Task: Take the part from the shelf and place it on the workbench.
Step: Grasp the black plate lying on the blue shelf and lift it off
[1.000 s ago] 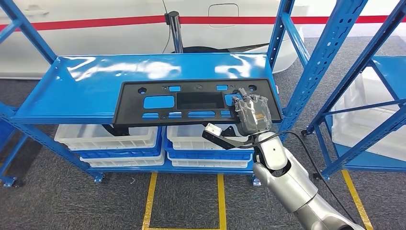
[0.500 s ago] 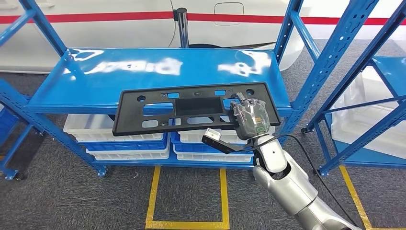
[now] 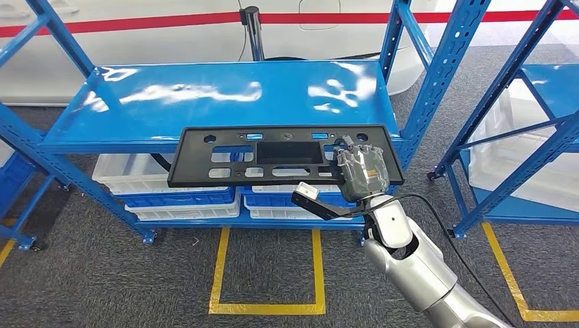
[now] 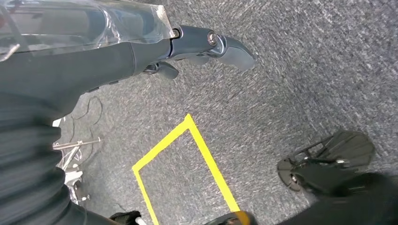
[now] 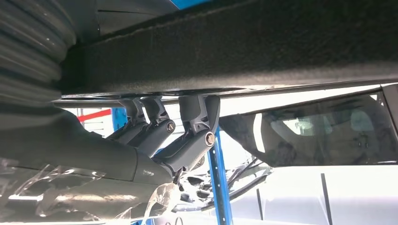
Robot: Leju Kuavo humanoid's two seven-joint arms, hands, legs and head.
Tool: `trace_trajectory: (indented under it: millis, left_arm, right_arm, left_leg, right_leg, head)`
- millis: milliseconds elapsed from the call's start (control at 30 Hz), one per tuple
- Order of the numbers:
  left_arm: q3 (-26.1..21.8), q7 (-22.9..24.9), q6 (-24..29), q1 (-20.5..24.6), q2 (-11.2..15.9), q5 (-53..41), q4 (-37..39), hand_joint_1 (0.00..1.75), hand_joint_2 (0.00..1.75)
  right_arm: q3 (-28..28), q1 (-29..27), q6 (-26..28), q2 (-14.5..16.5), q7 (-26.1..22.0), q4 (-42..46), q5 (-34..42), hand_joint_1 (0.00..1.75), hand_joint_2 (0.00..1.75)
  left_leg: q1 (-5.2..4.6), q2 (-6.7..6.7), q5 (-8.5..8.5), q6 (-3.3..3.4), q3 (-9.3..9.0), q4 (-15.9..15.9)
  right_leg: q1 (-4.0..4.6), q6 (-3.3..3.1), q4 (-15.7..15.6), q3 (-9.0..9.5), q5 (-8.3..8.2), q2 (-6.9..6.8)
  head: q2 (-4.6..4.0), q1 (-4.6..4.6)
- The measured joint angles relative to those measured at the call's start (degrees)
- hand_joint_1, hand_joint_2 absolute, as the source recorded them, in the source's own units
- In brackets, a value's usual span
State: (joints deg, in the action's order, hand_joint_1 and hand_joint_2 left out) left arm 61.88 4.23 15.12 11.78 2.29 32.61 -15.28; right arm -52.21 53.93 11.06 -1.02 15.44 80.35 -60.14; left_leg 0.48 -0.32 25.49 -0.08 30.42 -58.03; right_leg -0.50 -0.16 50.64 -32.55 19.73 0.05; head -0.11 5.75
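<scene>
We hold the black plastic panel (image 3: 273,156) in our right hand (image 3: 360,171), the fingers closed on its right end. The panel hangs in the air just in front of the blue shelf (image 3: 225,102), roughly level, most of its length reaching out to our left with nothing under it.

It looks light and fairly stiff, a thin moulded frame full of cut-outs. Held by one end, it will likely lever against the fingers and want to droop or twist, so a grip nearer the middle, or a second hand at the far end, would be steadier. The smooth plastic may also slip.

The head view gives the whole panel and the white bins (image 3: 164,184) on the lower shelf. The right wrist view looks from beneath: the fingers (image 5: 187,136) hook up against the panel's dark underside (image 5: 244,51). The left wrist view has our left hand (image 4: 187,44) hanging over grey carpet and yellow floor tape (image 4: 187,159), holding nothing, fingers loosely apart.
</scene>
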Motion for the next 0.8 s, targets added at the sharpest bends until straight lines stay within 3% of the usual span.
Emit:
trace_trajectory:
  millis: [67,167,200,267,333,367,400,433,500,567,600,667,700,733,800]
  left_arm:
    - [0.0,0.1,-0.1,0.2,0.1,-0.3,0.0,0.0,1.75]
    - [0.0,0.4,-0.2,0.2,0.2,-0.6,0.0,0.0,1.75]
    - [0.0,0.5,-0.2,0.2,0.3,-0.6,0.0,0.0,1.75]
    - [0.0,0.5,-0.2,0.2,0.3,-0.7,0.0,0.0,1.75]
    - [0.0,0.5,-0.2,0.2,0.3,-0.7,0.0,0.0,1.75]
    - [0.0,0.5,-0.3,0.2,0.3,-0.7,0.0,0.0,1.75]
    - [0.0,0.5,-0.3,0.2,0.3,-0.7,0.0,0.0,1.75]
    - [0.0,0.6,-0.3,0.2,0.3,-0.7,0.0,0.0,1.75]
    - [0.0,0.6,-0.3,0.2,0.3,-0.8,0.0,0.0,1.75]
    - [0.0,0.7,-0.3,0.3,0.3,-0.9,0.0,0.0,1.75]
    - [0.0,0.7,-0.2,0.4,0.3,-1.0,0.0,0.0,1.75]
    - [0.0,0.8,-0.2,0.5,0.4,-1.2,0.0,0.0,1.75]
    - [0.0,0.9,-0.2,0.5,0.3,-1.3,0.0,0.0,1.75]
    - [0.0,0.9,-0.2,0.5,0.3,-1.4,0.0,0.0,1.75]
    - [0.0,0.9,-0.2,0.5,0.3,-1.6,0.0,0.0,1.75]
  right_arm:
    - [0.1,0.0,0.0,-0.2,0.1,0.3,0.0,1.75,1.75]
    - [0.2,-0.1,0.0,-0.4,0.1,0.6,-0.1,1.75,1.75]
    - [0.3,-0.2,0.0,-0.5,0.1,0.6,-0.2,1.75,1.75]
    - [0.4,-0.3,0.0,-0.9,0.1,0.7,-0.3,1.75,1.75]
    - [0.4,-0.6,0.0,-1.1,0.1,0.8,-0.4,1.75,1.75]
    - [0.4,-0.8,0.0,-1.2,0.1,0.8,-0.4,1.75,1.75]
    - [0.4,-0.9,0.0,-1.3,0.1,0.8,-0.5,1.75,1.75]
    - [0.4,-0.9,0.0,-1.3,0.1,0.8,-0.5,1.75,1.75]
    - [0.4,-0.9,-0.1,-1.3,0.1,1.0,-0.6,1.75,1.75]
    - [0.4,-0.8,-0.1,-1.2,0.1,1.3,-0.6,1.75,1.75]
    - [0.5,-0.7,-0.2,-1.2,0.1,1.5,-0.6,1.75,1.75]
    - [0.5,-0.6,-0.3,-1.2,0.1,1.7,-0.7,1.75,1.75]
    - [0.5,-0.6,-0.3,-1.2,0.1,1.7,-0.8,1.75,1.75]
    - [0.5,-0.5,-0.4,-1.2,0.1,1.7,-0.9,1.75,1.75]
    - [0.5,-0.4,-0.4,-1.2,0.1,1.7,-1.1,1.75,1.75]
  left_leg:
    - [-0.37,-0.03,-1.48,0.75,-4.07,7.1]
    - [-0.54,-0.02,-2.22,1.75,-3.96,8.4]
    - [-0.41,0.01,-2.62,2.15,-3.61,8.5]
    - [-0.15,0.1,-3.66,3.04,-2.62,8.6]
    - [-0.18,0.13,-4.65,3.42,-1.37,8.5]
    - [-0.17,0.14,-5.14,3.37,-0.73,8.5]
    - [-0.13,0.14,-5.63,3.26,-0.1,8.4]
    - [-0.07,0.13,-6.08,3.09,0.5,8.4]
    - [0.06,0.11,-6.86,2.55,1.45,8.2]
    - [0.06,0.1,-7.6,1.83,2.02,8.1]
    - [0.03,0.11,-8.01,1.45,2.19,8.2]
    - [0.07,0.11,-8.74,0.74,2.47,8.3]
    - [0.15,0.12,-8.17,0.45,2.88,7.8]
    - [0.25,0.12,-6.6,0.19,3.65,6.2]
    - [0.43,0.13,-0.98,-0.21,6.46,-1.2]
  right_leg:
    - [0.12,0.5,0.0,-0.49,-0.67,-0.02]
    - [0.11,1.5,0.2,-1.13,-1.43,0.02]
    - [0.09,1.82,0.9,-1.62,-0.67,0.07]
    - [-0.07,2.39,6.2,-3.85,3.94,0.16]
    - [-0.24,2.87,15.2,-6.82,9.44,0.15]
    - [-0.29,3.04,18.5,-7.56,10.61,0.14]
    - [-0.37,3.17,19.8,-7.32,10.47,0.14]
    - [-0.47,3.24,18.8,-5.95,9.25,0.14]
    - [-0.68,3.24,11.0,-0.1,6.39,0.16]
    - [-0.52,2.86,2.8,5.21,5.67,0.33]
    - [-0.36,2.59,0.8,6.34,5.88,0.42]
    - [-0.24,1.76,0.3,6.02,5.41,0.38]
    - [-0.32,1.31,0.3,5.66,4.98,0.29]
    - [-0.44,0.77,0.2,5.2,4.43,0.17]
    - [-0.47,0.06,0.1,3.95,3.32,0.02]
  head:
    - [0.0,0.01]
    - [0.01,0.01]
    - [0.01,0.0]
    - [0.0,-0.01]
    - [0.01,-0.01]
    - [0.01,-0.01]
    - [0.01,-0.01]
    - [0.0,-0.01]
    - [0.0,-0.02]
    - [0.01,-0.02]
    - [0.01,-0.02]
    - [0.01,-0.01]
    - [0.01,0.0]
    - [0.01,0.01]
    - [0.01,0.01]
